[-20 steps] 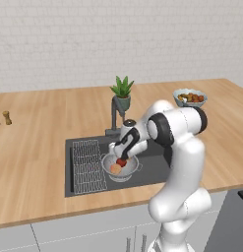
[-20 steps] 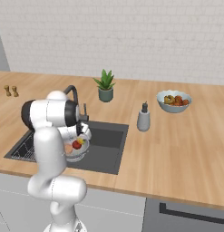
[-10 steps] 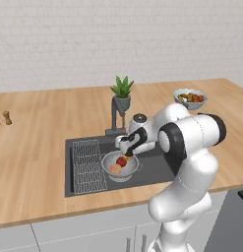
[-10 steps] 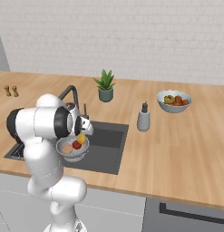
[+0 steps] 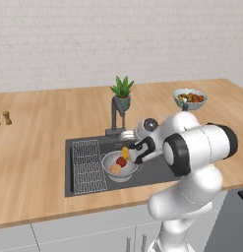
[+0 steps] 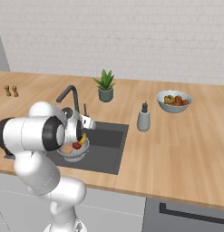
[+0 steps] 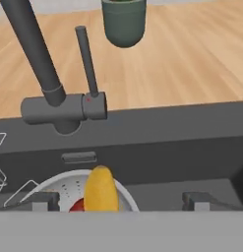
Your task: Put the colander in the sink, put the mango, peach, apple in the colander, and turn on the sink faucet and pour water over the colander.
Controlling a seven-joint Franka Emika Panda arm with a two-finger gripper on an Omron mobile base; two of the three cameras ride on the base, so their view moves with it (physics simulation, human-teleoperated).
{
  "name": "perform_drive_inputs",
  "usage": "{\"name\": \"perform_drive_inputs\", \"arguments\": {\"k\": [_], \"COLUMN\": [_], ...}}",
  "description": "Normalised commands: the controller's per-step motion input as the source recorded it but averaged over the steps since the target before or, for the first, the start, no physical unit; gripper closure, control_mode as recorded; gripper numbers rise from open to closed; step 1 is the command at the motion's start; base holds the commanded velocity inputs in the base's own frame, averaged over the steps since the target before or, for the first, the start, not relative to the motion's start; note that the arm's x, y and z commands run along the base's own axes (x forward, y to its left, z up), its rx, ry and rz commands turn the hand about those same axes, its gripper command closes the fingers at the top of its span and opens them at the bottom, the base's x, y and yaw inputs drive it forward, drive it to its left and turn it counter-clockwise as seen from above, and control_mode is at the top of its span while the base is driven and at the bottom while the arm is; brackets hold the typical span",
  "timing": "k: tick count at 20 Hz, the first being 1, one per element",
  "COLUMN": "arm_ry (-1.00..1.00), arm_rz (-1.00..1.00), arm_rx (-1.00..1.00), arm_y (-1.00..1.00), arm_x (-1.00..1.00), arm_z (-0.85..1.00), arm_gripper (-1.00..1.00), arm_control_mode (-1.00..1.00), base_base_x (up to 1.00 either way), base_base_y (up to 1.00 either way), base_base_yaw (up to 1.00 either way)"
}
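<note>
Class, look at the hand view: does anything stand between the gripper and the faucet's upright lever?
Nothing visible does. The gripper sits low over the colander, with the mango just in front of it, below the line to the faucet. The lever stands free above the sink wall; the plant pot is behind it.

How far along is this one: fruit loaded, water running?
Done: the colander sits in the sink with the mango, apple and peach in it. In hand: the open claw hangs over the colander's edge, facing the sink faucet with its upright lever. Left: turning the faucet on; no water stream is visible over the colander.
</note>
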Motion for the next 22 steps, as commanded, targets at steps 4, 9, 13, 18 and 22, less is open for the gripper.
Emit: {"name": "perform_drive_inputs", "arguments": {"k": [4,9,13,18,22], "arm_ry": [-0.41,-0.39,-0.27,-0.05,0.0], "arm_rz": [0.0,0.0,0.0,0.0,0.0], "arm_rx": [0.06,0.08,0.05,0.0,0.0], "arm_y": [-0.14,-0.04,0.0,0.0,0.0], "arm_x": [0.0,0.0,0.08,0.11,0.19], "arm_z": [0.14,0.0,0.0,0.0,0.0], "arm_gripper": [-1.0,-1.0,-1.0,-1.0,-1.0], "arm_control_mode": [-1.0,-1.0,-1.0,-1.0,-1.0], "base_base_x": [0.0,0.0,0.0,0.0,0.0], "base_base_y": [0.0,0.0,0.0,0.0,0.0], "base_base_yaw": [0.0,0.0,0.0,0.0,0.0]}}
